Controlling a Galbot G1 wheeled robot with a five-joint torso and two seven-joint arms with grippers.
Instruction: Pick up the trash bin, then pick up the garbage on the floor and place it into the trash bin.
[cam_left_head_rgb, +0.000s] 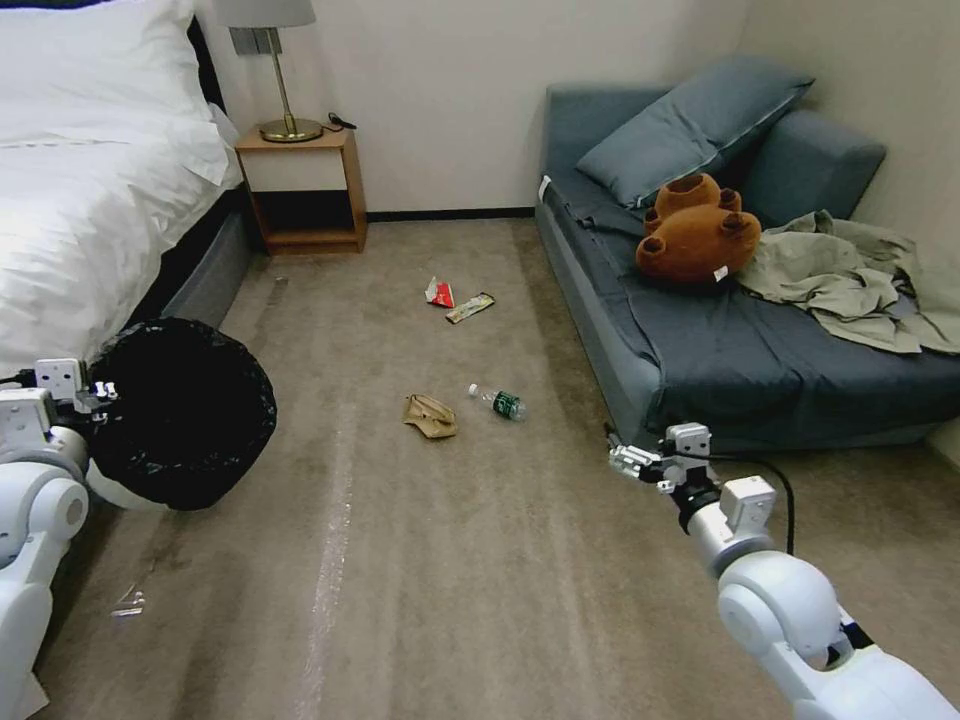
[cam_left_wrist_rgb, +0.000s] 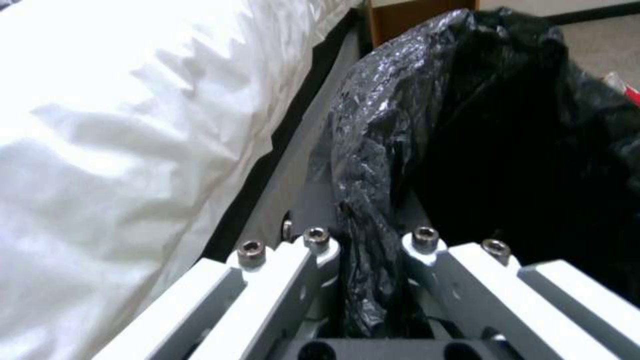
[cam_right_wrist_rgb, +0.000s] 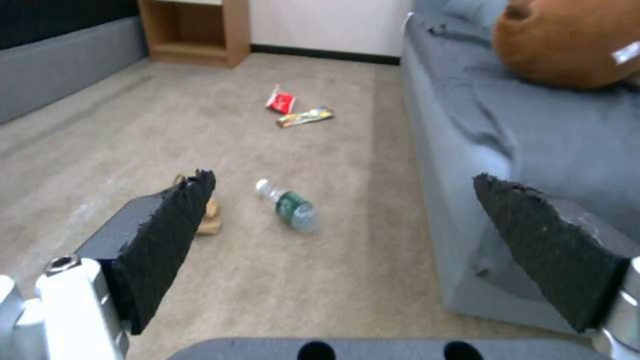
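While clamped at its bag-lined rim by left gripper (cam_left_head_rgb: 100, 392): trash bin (cam_left_head_rgb: 185, 410), beside bed (cam_left_head_rgb: 90, 200). Right gripper (cam_right_wrist_rgb: 340, 220), pads wide apart, above carpet. On floor, well apart from bin: paper bag (cam_left_head_rgb: 430, 415), bottle (cam_left_head_rgb: 500, 402), yellowish wrapper (cam_left_head_rgb: 470, 307), red-white wrapper (cam_left_head_rgb: 440, 293).

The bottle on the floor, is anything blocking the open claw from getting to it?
Nothing visible. The right gripper hangs open above bare carpet, and the bottle lies just ahead between its pads, with the crumpled paper bag off to one side.
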